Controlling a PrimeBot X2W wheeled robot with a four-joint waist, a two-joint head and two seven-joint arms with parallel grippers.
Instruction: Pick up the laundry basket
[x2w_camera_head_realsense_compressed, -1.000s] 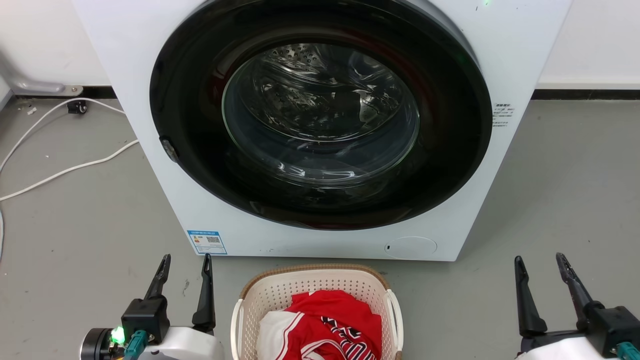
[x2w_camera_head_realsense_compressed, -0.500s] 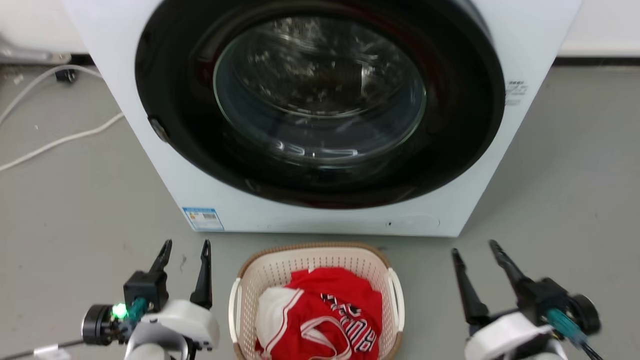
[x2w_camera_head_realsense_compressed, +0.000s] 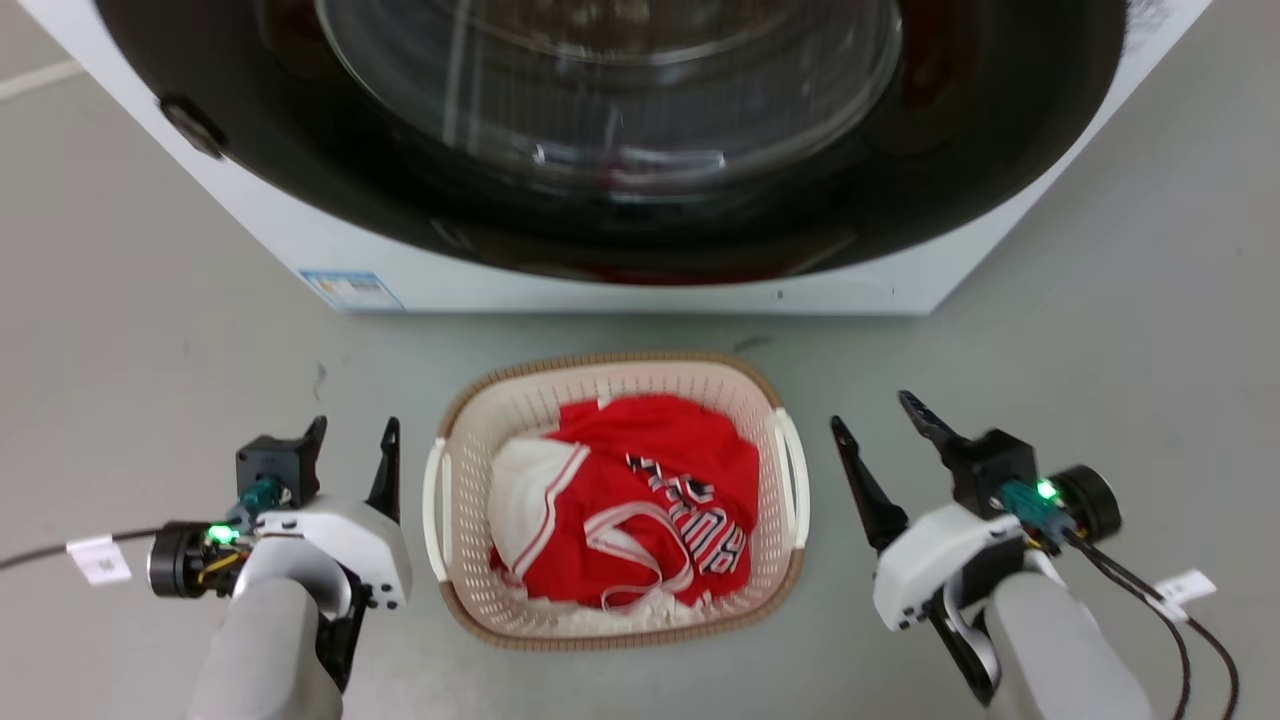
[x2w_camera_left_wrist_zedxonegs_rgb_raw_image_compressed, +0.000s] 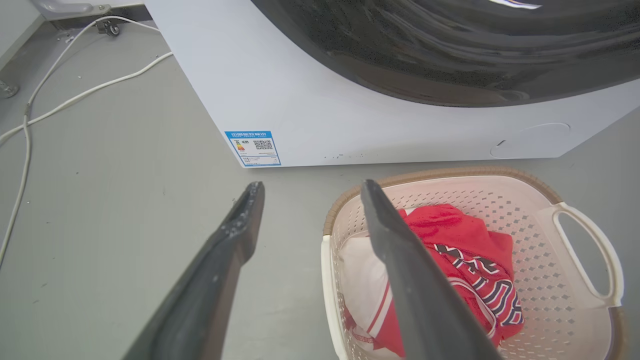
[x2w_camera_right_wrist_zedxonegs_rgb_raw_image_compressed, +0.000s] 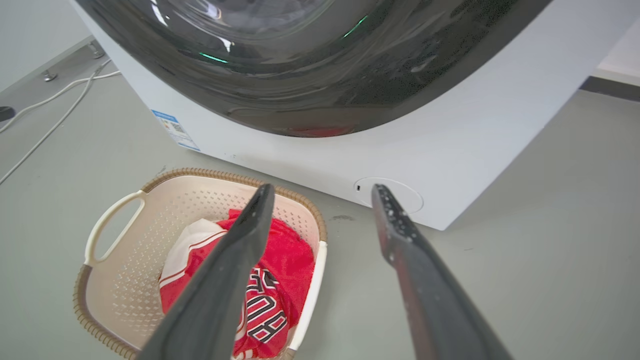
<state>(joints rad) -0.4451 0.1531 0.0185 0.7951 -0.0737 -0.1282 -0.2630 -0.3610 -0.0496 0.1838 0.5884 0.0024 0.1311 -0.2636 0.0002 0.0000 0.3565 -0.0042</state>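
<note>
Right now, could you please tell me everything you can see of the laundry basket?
The laundry basket is a cream-white, rounded-rectangular tub of perforated plastic with a brown woven-look rim and a white loop handle on each side. It stands upright on the grey floor just before the washing machine, apart from it, holding red and white clothes. The open left pincer and right pincer flank it without touching.
</note>
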